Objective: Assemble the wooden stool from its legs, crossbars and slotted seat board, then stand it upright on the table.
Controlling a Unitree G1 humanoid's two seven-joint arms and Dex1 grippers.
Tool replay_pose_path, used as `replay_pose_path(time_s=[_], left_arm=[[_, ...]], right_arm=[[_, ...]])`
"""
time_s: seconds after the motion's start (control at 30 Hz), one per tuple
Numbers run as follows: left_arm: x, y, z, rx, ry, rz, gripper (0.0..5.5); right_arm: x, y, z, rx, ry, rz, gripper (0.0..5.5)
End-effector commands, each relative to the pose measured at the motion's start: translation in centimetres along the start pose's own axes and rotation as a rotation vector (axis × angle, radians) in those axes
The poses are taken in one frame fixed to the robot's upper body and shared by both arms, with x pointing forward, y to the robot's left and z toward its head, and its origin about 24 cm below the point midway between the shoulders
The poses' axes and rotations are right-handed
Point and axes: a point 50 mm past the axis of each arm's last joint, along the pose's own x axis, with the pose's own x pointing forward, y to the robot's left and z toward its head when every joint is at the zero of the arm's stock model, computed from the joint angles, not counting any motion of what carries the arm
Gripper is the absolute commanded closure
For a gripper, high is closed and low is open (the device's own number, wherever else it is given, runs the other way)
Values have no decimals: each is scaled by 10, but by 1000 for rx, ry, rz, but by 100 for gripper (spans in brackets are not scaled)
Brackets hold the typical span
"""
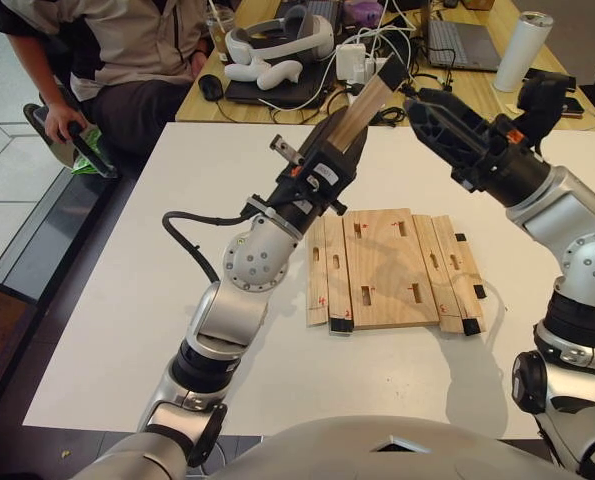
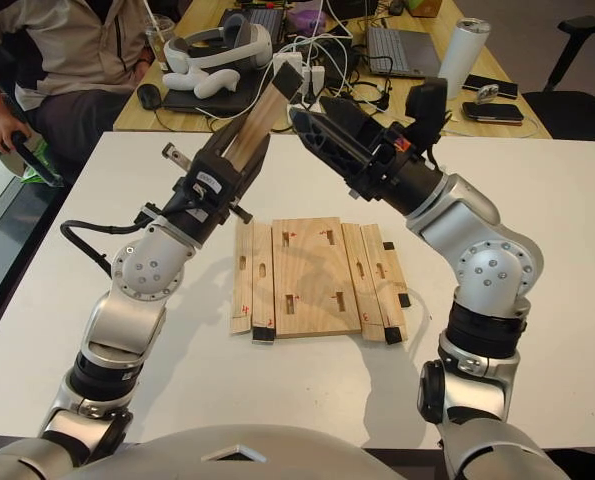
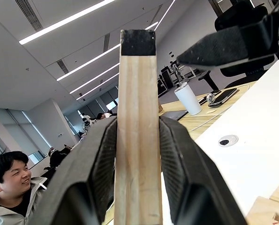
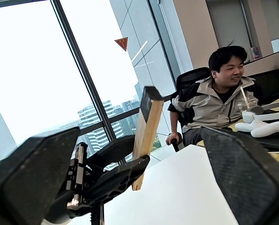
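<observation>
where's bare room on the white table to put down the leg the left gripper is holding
Bare white table runs wide between the flat row of slotted wooden boards and its left edge, and along the near edge before them. Crowded: the centre where the boards lie.

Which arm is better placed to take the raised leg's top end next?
Right. The right gripper is open and sits close beside the black-capped top of the leg, facing it. The left gripper is shut on the leg lower down, so it only holds it up.
</observation>
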Motion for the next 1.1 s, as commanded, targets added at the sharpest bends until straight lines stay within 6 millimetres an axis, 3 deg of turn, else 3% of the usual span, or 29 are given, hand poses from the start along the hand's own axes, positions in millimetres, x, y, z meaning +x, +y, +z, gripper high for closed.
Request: replay_pose_path(time_s=[0.03,0.17,0.37,1.1], left_arm=[[4,0,11,12,-52,-12,421],[4,-6,14,-3,-62,-37,421],[2,-15,9,11,-44,-79,421],[1,-12,4,29,-26,-75,421]], right_arm=[[10,-6,-7,-22,27,-1,70],[22,-8,-9,-35,25,26,70],[39,-8,-1,-37,-50,46,162],[33,-2,-6,15,-31,98,512]])
